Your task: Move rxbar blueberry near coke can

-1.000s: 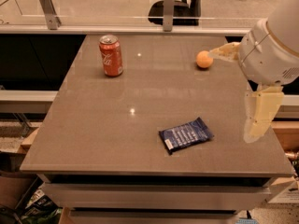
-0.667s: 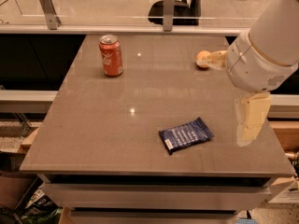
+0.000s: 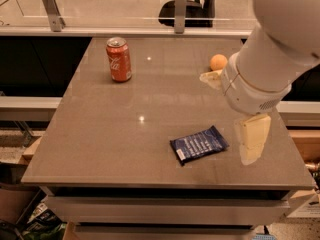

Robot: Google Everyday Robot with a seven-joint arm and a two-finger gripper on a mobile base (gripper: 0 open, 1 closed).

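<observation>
Rxbar blueberry (image 3: 199,144) lies flat on the table (image 3: 100,134); your hand (image 3: 226,118) hovers just right of it, fingers (image 3: 252,139) spread wide, empty.

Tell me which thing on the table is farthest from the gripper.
The red soda can, upright at the far left. The gripper is over the right side of the table, with the blue snack bar and orange ball close by.
</observation>
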